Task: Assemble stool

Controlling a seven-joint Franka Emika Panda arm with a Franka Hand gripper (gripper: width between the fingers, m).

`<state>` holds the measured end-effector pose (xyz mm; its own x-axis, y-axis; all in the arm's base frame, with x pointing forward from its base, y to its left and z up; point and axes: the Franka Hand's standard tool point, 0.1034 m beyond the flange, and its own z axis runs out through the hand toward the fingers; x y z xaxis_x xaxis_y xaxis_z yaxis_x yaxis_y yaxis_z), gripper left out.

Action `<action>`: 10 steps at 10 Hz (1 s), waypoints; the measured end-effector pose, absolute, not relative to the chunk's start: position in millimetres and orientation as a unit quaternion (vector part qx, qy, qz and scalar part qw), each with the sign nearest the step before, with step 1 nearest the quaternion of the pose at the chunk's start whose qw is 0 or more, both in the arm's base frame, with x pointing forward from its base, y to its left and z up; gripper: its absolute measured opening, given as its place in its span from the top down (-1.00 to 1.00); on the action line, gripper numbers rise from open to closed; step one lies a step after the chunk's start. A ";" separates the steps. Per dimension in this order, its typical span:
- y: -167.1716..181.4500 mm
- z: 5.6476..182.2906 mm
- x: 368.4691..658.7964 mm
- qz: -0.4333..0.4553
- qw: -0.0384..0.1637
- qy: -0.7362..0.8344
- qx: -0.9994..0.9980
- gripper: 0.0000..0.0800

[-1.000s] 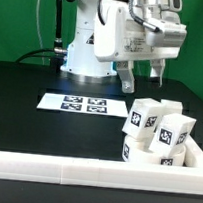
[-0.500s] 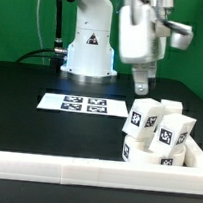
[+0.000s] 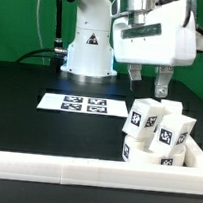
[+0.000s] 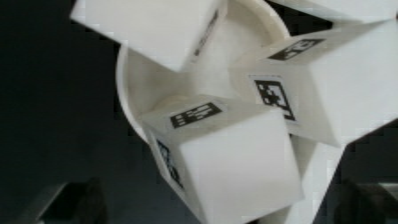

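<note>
- Exterior view, black flat tabletop (image 3: 27, 123): it carries every item listed below.
- White jointed robot arm (image 3: 157, 30): its boxy head hangs over the tabletop toward the exterior view's right, above the cluster of stool parts.
- Long white L-shaped plastic rail (image 3: 53, 169): it lies along the near edge of the tabletop, with a short return at the exterior view's right, next to the stool parts.
- Low round white plastic stool seat (image 4: 151, 90): in the wrist view its curved ringed rim shows beneath and between the legs; in the exterior view it is mostly hidden by them.
- Thin flat white marker board (image 3: 84, 105): it lies flat with four printed tags, toward the exterior view's left of the parts and apart from them.
- Three small blocky white plastic stool legs (image 3: 159, 133): they sit bunched in the rail's corner at the exterior view's right, each showing a black-and-white square tag. They are tilted at different angles and one stands apart from the other two.
- Two-finger claw (image 3: 147, 82): jaws spread wide, nothing between them, poised just above the legs without touching them.
</note>
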<state>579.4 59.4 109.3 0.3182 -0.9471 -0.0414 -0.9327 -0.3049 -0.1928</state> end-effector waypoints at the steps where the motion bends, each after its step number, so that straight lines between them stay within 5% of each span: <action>1: 59.0 109.3 579.4 -0.043 0.089 0.557 -0.825 -0.62; 10: 58.8 112.2 583.1 -0.101 0.051 0.145 -0.983 -0.62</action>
<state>583.1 58.8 112.2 0.9373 -0.2962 0.1836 -0.2756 -0.9525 -0.1297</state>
